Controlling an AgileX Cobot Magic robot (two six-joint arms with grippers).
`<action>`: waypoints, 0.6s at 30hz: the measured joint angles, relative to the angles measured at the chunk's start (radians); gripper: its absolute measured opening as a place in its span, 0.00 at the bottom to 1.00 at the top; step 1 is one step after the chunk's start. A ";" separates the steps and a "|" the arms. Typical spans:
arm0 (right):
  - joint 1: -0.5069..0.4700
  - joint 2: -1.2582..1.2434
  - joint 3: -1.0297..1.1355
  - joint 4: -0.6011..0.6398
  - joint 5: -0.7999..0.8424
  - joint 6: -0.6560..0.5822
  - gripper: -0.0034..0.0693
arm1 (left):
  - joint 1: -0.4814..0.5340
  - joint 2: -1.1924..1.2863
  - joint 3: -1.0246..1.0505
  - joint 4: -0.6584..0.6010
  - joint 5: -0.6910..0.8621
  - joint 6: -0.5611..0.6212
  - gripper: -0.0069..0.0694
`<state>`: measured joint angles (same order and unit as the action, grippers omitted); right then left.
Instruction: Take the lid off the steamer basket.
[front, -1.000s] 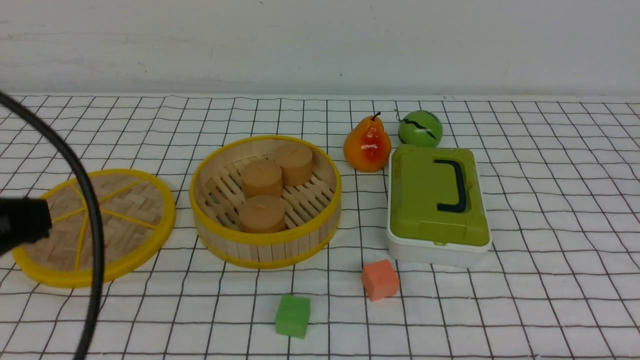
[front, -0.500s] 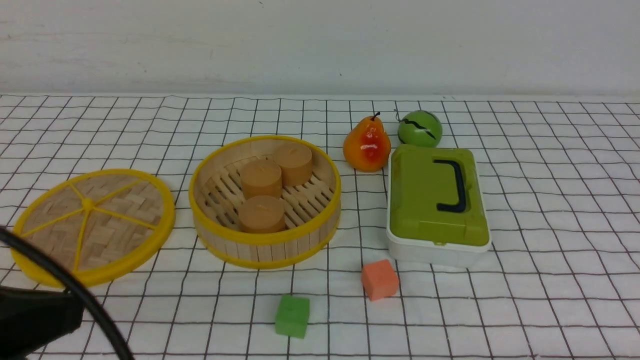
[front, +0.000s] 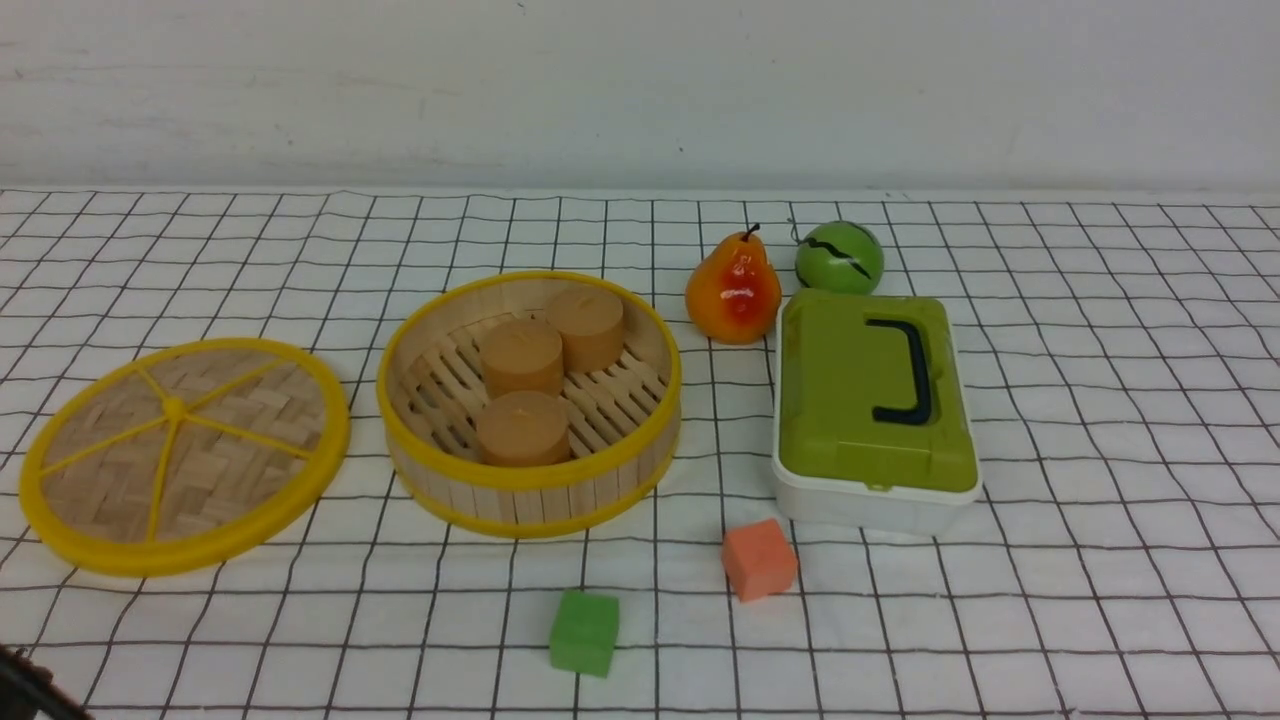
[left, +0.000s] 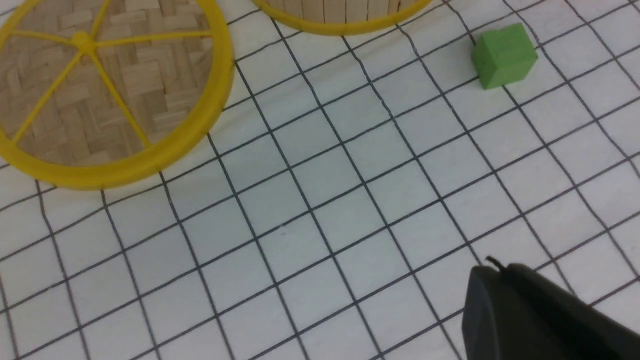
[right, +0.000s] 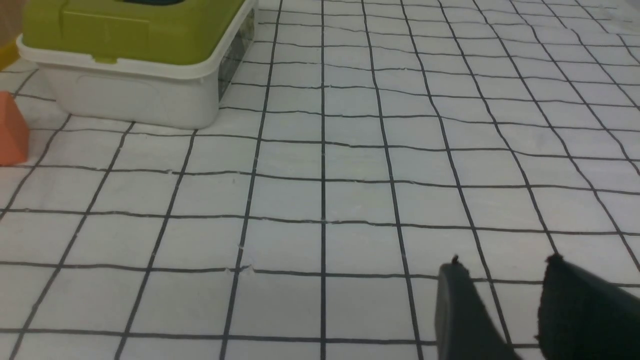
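Three tan cylinders (front: 522, 428) inside the uncovered steamer basket (front: 530, 492), lid (front: 185, 455) flat on the gridded cloth (front: 1100, 400) just left of it, left gripper (left: 487, 280) closed and empty, right gripper (right: 502, 267) with jaws slightly apart.

Checked bench (front: 1100, 420) bearing, frame left to right: lid (front: 185, 455), steamer basket (front: 530, 495), green cube (front: 584, 632), orange cube (front: 760, 559), pear (front: 734, 290), green ball (front: 840, 257), box (front: 875, 400).

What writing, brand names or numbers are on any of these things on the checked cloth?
No readable text anywhere.
White rectangular box: a dark speckled patch on one side wall, too blurred to tell whether it is print.
Green rectangular lid with black handle, woven bamboo lid, slatted wooden steamer basket, orange-red pear, green cube: plain, no marks seen.
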<state>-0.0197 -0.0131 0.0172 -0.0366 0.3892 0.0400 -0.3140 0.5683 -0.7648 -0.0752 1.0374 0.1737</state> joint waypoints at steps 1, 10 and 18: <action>0.000 0.000 0.000 0.000 0.000 0.000 0.38 | -0.001 -0.003 0.002 -0.001 -0.001 0.000 0.07; 0.000 0.000 0.000 0.000 0.000 0.000 0.38 | -0.002 -0.391 0.367 0.081 -0.613 -0.006 0.07; 0.000 0.000 0.000 0.000 0.000 0.000 0.38 | 0.195 -0.579 0.770 0.014 -1.130 -0.023 0.07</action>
<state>-0.0197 -0.0131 0.0172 -0.0366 0.3892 0.0400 -0.1190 -0.0102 0.0053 -0.0615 -0.0928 0.1511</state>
